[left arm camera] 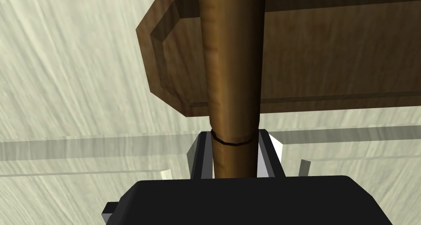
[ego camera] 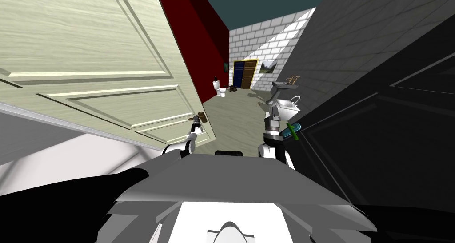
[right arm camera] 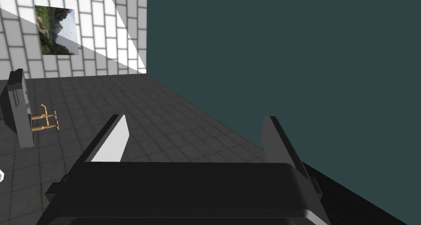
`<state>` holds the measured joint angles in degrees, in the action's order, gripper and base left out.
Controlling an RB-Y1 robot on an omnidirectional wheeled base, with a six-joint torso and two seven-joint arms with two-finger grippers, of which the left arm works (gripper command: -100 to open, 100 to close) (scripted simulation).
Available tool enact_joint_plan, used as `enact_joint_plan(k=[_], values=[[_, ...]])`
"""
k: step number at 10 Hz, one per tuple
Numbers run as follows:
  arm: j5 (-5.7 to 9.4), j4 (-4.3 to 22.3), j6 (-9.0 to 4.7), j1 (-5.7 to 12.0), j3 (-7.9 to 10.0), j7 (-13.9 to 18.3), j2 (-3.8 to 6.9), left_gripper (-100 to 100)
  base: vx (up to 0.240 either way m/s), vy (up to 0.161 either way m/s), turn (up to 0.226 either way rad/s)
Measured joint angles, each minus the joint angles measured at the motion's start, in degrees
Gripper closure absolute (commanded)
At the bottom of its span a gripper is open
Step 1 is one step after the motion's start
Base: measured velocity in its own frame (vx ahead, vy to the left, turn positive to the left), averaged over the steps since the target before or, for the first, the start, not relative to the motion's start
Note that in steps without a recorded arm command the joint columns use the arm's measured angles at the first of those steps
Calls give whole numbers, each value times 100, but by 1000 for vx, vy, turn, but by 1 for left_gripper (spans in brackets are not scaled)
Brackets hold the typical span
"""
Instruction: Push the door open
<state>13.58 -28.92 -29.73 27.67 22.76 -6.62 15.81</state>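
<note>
A pale panelled door (ego camera: 102, 71) stands swung partly open on my left, with a room beyond it. Its brown lever handle (ego camera: 198, 118) sits near the door's free edge. My left gripper (ego camera: 194, 128) is raised to that handle. In the left wrist view the brown lever (left arm camera: 234, 82) runs down between my two fingers (left arm camera: 201, 154), which press its sides, and a brown backplate (left arm camera: 329, 54) lies behind it on the pale door (left arm camera: 74, 91). My right gripper (ego camera: 272, 116) is held up in the doorway, its fingers (right arm camera: 113, 140) wide apart with nothing between them.
A dark door or panel (ego camera: 382, 129) stands close on my right with a green handle (ego camera: 292, 130). Beyond are a dark red wall (ego camera: 209, 40), a toilet (ego camera: 221, 90), a sink (ego camera: 289, 103) and a white brick back wall (ego camera: 262, 40).
</note>
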Motion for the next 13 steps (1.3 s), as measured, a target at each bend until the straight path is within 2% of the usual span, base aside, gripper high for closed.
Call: enact_joint_plan(k=[1,2,3,4,5,6,7,8,9,10,11,12,13], values=[[17,35,-6,-15,35,-10,21,100,185,-19,58],[48,-154,83,-108,117,-84,-20,100,147,-12,26],[60,-154,78,-112,140,-96,7,100,67,7,2],[64,-70,15,-58,146,-77,48,100,158,-23,22],[82,168,-91,23,174,-56,124,100,221,-27,65],[102,263,-138,34,221,-70,153,100,117,-18,37],[118,198,-126,9,259,-95,163,100,170,-40,34],[158,-114,22,-152,350,-160,128,100,150,-29,58],[176,-10,12,-104,388,-181,177,100,177,-32,45],[196,197,-92,-30,433,-187,235,100,195,-39,55],[226,59,-60,-116,510,-246,211,100,163,-57,48],[244,180,-94,-73,541,-243,291,100,70,-23,39],[250,198,-117,-63,553,-232,319,100,107,-2,29]])
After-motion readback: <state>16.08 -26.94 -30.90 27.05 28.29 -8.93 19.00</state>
